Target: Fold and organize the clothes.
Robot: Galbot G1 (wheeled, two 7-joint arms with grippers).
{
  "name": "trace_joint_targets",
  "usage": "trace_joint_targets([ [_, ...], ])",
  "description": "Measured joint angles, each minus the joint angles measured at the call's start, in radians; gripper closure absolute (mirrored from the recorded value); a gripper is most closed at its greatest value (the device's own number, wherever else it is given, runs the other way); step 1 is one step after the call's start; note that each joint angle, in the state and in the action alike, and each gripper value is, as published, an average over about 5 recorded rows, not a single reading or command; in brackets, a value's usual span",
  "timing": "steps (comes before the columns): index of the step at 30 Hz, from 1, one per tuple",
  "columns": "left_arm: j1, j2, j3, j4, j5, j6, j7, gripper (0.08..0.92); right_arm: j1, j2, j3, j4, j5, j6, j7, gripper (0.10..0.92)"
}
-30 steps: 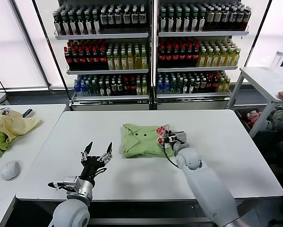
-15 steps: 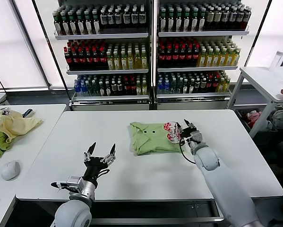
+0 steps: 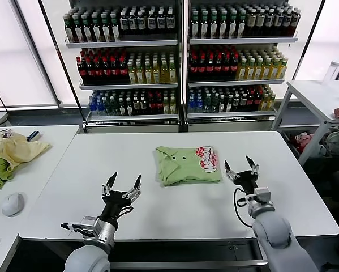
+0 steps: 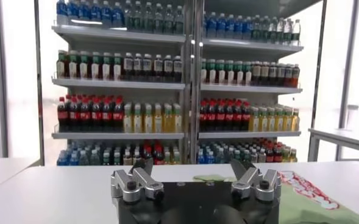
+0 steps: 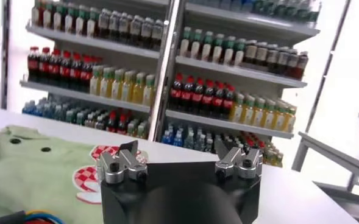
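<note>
The left gripper [image 3: 122, 187], fingers spread wide and empty, hovers over the white table [image 3: 73, 170] well apart from the folded light green cotton T-shirt [image 3: 187, 165] lying mid-table, long axis crosswise, while the nearer right gripper [image 3: 241, 169], equally wide and empty, stands just beside its red-and-white print, whose lettering is unreadable.

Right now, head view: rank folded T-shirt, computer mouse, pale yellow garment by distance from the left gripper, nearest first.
From the left gripper, open, near the table's front edge:
1. Folded T-shirt, ahead and to its right, mid-table.
2. Computer mouse, on the side table to its left.
3. Pale yellow garment, farther back on that side table.
</note>
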Motion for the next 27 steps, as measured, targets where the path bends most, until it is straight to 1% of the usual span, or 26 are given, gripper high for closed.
trace_joint_targets([
  [6, 0.016, -0.007, -0.007, -0.017, 0.006, -0.001, 0.004, 0.177, -0.150, 0.010, 0.078, 0.136, 0.013, 0.008, 0.008, 0.203],
  [11, 0.026, -0.013, -0.007, -0.028, 0.019, -0.001, 0.011, 0.177, -0.226, 0.022, 0.106, 0.209, 0.005, 0.006, 0.022, 0.203],
  [18, 0.039, -0.011, -0.018, -0.041, 0.034, -0.002, 0.013, 0.177, -0.284, 0.024, 0.127, 0.271, 0.000, 0.000, 0.035, 0.203],
  [27, 0.055, -0.015, -0.024, -0.053, 0.045, -0.002, 0.017, 0.177, -0.313, 0.027, 0.134, 0.306, 0.001, -0.012, 0.055, 0.203],
])
